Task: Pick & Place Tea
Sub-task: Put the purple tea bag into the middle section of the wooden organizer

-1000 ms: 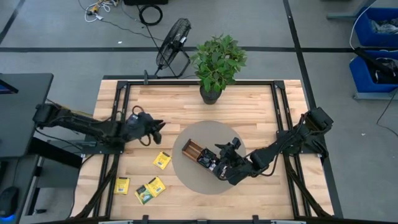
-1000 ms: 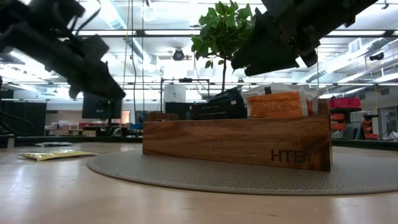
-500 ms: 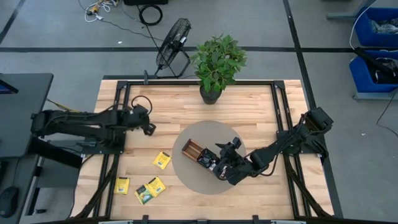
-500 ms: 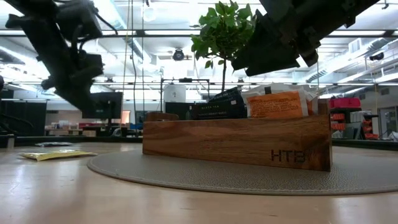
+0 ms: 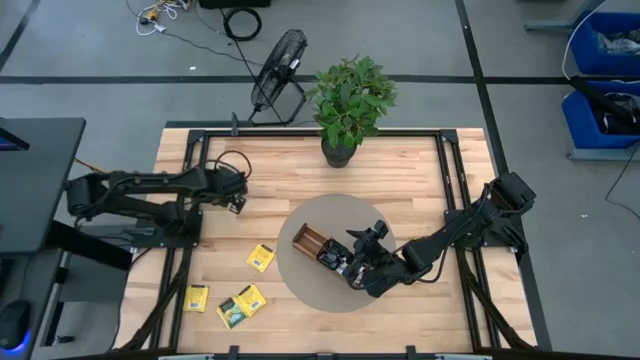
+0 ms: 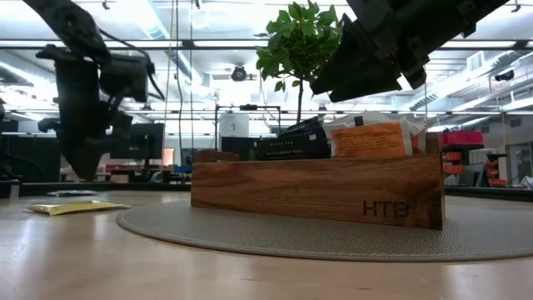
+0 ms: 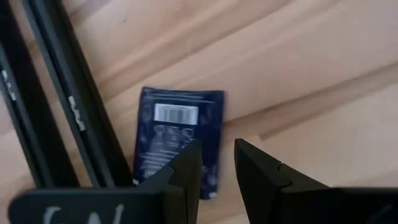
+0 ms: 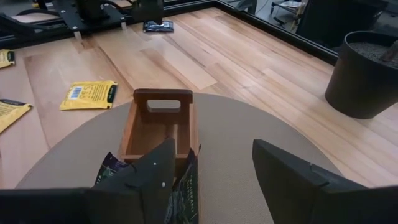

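Navy tea sachet (image 7: pixel 179 140) lies on desk (image 7: pixel 323 93) just beyond left gripper (image 7: pixel 216 163), fingers narrowly apart; sachet's near edge hidden.

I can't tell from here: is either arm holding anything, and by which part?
Nothing is held. The left gripper hangs over a navy sachet that lies flat, its jaws empty; the right gripper is open above the wooden tray.

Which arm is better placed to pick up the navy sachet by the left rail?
Left. Its end effector hangs directly over the navy sachet, fingers slightly apart. The right end effector sits over the wooden tray on the round mat, far from that sachet.
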Controlling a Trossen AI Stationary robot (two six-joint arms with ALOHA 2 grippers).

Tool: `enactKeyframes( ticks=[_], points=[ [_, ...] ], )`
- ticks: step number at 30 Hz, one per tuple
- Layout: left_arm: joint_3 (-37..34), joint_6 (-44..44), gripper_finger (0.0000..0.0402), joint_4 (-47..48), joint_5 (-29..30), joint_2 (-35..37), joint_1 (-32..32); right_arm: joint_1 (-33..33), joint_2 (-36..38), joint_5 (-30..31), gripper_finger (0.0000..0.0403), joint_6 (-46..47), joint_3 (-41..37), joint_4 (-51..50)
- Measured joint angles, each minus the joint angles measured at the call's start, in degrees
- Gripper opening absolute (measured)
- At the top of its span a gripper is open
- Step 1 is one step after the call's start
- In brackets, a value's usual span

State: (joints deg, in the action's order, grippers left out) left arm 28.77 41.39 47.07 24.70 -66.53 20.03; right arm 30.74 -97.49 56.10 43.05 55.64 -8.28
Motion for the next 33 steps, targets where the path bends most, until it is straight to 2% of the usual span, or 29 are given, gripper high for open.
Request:
enactKeyframes(
  ticks=[5, 13, 17, 23, 26, 30, 33],
  points=[
    [0.0, 0.01, 0.0101, -1.59, 0.15, -5.1, 2.15, -0.02, 0.0, 0.47, 0.0224, -0.02, 0.0, -0.06],
    [0.0, -0.94, 0.0106, -3.44, -1.01, -7.73, 2.54, -0.04, -0.02, 0.46, 0.0224, -0.02, 0.0, -0.45],
    [0.0, -4.41, 0.0136, -4.63, -2.28, -7.81, 2.52, -0.02, -0.02, 0.45, 0.0224, -0.02, 0.0, -0.45],
    [0.0, -3.21, 0.0211, -3.55, -2.25, -7.77, 2.54, -0.04, -0.02, 0.44, 0.0224, -0.04, 0.0, -0.47],
    [0.0, -3.15, 0.0236, -3.33, -2.06, -7.73, 2.91, -0.03, -0.02, 0.45, 0.0224, -0.04, 0.0, -0.47],
    [0.04, -3.16, 0.0246, -3.28, -2.44, -7.73, 3.75, -0.02, -0.02, 0.44, 0.0224, 0.0, 0.0, -0.47],
    [0.07, -3.95, 0.0238, -3.54, -3.21, -7.69, 4.86, -0.03, -0.02, 0.44, 0.0224, 0.02, 0.0, -0.47]
  ],
)
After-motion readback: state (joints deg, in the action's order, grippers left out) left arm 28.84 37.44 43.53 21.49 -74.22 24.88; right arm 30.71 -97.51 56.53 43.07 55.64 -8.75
